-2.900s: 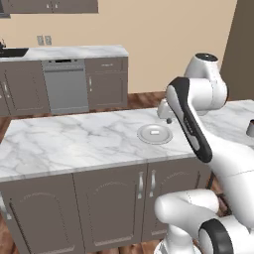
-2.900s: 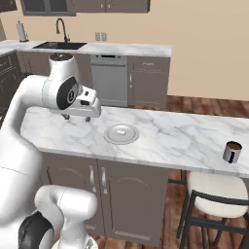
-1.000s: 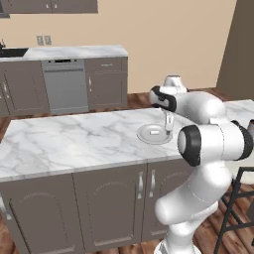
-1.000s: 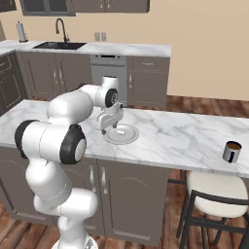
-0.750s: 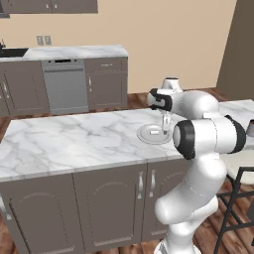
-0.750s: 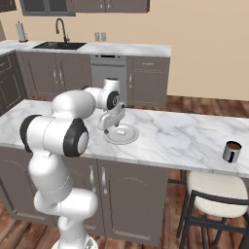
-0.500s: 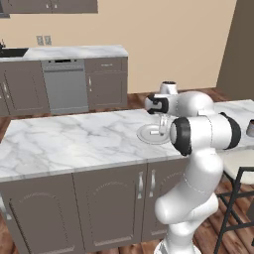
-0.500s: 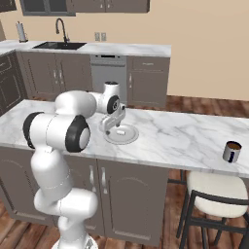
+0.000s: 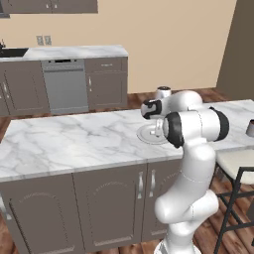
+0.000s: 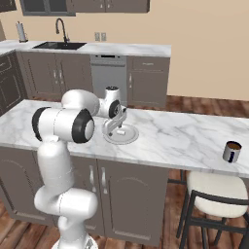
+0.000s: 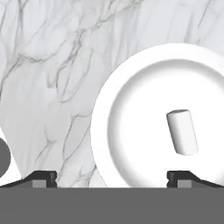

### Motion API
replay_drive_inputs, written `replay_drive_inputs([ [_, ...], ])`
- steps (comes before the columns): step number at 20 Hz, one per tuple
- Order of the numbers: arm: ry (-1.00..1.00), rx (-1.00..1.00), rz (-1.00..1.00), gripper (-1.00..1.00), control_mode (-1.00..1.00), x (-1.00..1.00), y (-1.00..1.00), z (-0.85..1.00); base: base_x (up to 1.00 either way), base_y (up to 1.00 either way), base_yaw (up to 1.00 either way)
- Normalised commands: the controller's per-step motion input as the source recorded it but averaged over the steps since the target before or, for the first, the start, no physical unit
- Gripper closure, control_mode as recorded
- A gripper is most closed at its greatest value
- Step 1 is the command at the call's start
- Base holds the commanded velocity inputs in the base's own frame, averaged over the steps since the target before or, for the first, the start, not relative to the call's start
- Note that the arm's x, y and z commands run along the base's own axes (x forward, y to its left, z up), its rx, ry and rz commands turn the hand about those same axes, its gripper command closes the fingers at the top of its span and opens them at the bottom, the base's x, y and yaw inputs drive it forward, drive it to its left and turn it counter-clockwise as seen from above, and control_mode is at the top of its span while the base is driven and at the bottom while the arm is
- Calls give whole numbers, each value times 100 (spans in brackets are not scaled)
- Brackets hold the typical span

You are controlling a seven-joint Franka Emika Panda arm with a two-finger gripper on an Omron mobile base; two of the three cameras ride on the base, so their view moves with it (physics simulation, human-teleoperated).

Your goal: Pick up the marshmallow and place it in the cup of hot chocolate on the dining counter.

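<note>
Veined marble dining counter (image 11: 52, 78) bears smooth round plate (image 11: 131, 109), cylindrical marshmallow (image 11: 183, 131).

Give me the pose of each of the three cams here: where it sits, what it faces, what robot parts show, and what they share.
Left base view: behind the arm on its left, facing over the dining counter; arm rises lower right, reaching to the plate.
Right base view: behind on its right, same counter; arm lower left, cup of hot chocolate far right.
Hand view: on the hand, looking down at the marshmallow on the plate; gripper open, both tips at bottom.
Shared: plate and counter in all three.
</note>
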Motion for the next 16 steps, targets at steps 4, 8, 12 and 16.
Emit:
replay_drive_inputs([
  [4,0,-1,0,-100,-100,48,0,-29,0,0,0],
  [8,0,0,0,-100,-100,33,-10,-26,0,0,0],
  [12,0,0,0,-100,-100,50,-9,-31,0,0,0],
  [16,0,0,0,-100,-100,42,-1,-23,0,0,0],
])
